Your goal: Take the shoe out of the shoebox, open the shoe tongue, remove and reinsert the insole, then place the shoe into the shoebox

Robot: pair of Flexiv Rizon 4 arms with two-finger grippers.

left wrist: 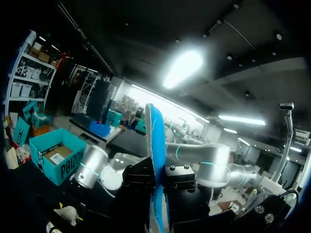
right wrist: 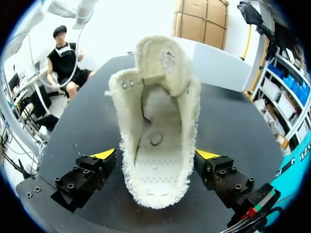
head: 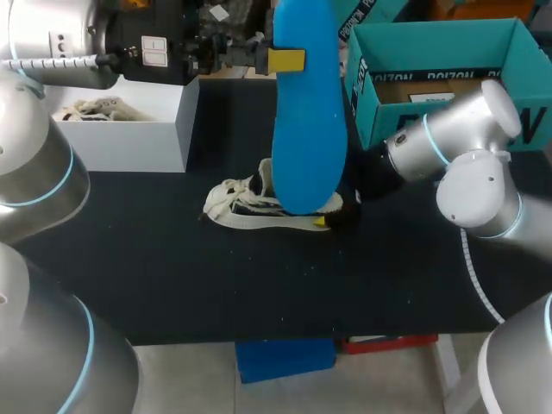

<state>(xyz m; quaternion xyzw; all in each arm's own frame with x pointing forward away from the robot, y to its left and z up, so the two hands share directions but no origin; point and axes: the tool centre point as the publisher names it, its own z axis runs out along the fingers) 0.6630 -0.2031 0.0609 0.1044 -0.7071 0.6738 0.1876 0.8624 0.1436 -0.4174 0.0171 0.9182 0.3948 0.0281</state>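
Observation:
My left gripper [head: 287, 60] is shut on a blue insole [head: 306, 121] and holds it high above the table, hanging crosswise over the shoe. In the left wrist view the insole [left wrist: 154, 141] stands edge-on between the dark fingers of that gripper [left wrist: 158, 182]. A cream canvas shoe [head: 250, 207] lies on the black table [head: 172, 276]. My right gripper [head: 332, 220] is at its heel. In the right wrist view the shoe [right wrist: 155, 145] sits between the open right gripper [right wrist: 155, 154], tongue raised, footbed bare. The teal shoebox [head: 448, 69] stands open at the back right.
A white box [head: 129, 129] with another pale shoe inside stands at the back left. The teal shoebox [left wrist: 53, 155] shows beyond my right arm in the left wrist view. Bare black tabletop lies in front of the shoe.

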